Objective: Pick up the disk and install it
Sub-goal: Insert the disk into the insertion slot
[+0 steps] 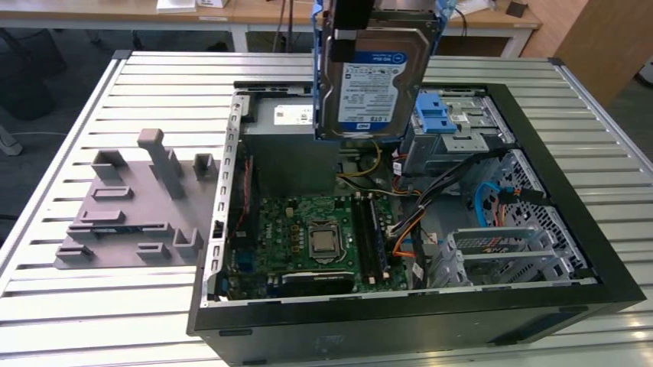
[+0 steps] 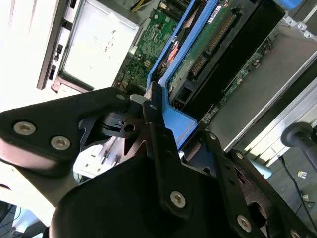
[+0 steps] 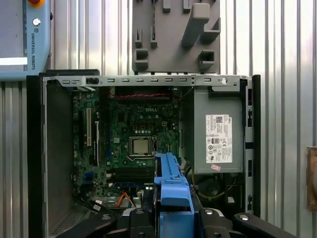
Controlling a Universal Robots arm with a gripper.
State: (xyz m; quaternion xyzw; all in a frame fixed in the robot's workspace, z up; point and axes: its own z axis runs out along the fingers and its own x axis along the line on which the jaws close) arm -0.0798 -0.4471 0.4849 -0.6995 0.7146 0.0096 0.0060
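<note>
- Exterior view: my gripper comes down from the top edge and pinches the disk at its upper end, so the disk hangs upright with its white-and-blue label facing the camera.
- The disk is in the air above the far part of the open computer case, which lies on its side on the slatted metal surface.
- Behind the disk's lower edge I see the grey power supply box on the exterior view's left and a blue drive bracket on the exterior view's right.
- Nearer the camera, the green motherboard lies flat in the case.
- A grey fixture with upright pegs sits on the surface, beside the case on the exterior view's left.
- In the second wrist view my fingers are pressed onto the blue carrier that runs round the disk's edge.
- In the first wrist view the carrier rises out of my gripper, above the open case with the power supply box and motherboard beyond it.
</note>
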